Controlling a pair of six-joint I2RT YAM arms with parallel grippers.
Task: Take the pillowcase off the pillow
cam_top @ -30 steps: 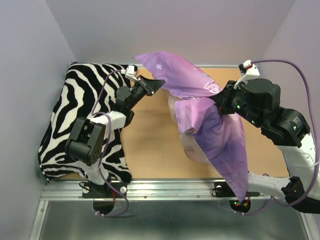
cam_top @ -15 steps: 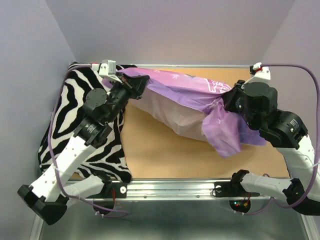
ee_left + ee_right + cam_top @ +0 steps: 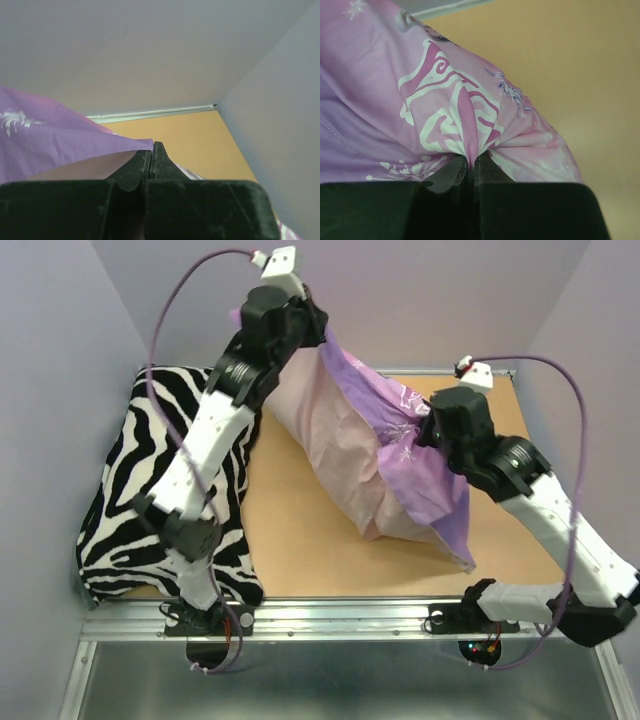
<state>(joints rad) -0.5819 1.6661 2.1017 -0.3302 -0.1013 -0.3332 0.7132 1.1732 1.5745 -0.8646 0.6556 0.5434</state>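
Near end of the pillowcase (image 3: 425, 510) sags onto the worktop (image 3: 300, 540) toward the near-right corner. It's limp, so I judge the pillow is no longer inside. Right fingers (image 3: 445, 177) are clamped on a bunch of printed fabric, mid-right. Left fingers (image 3: 131, 172) are pinched on the case's edge, raised high over the far edge. Case is hoisted, already stripped; laying it down is what's left.

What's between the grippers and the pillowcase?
Nothing visible. The left gripper and right gripper each have their jaws shut directly on a pinch of pillowcase fabric, the left one at an edge.
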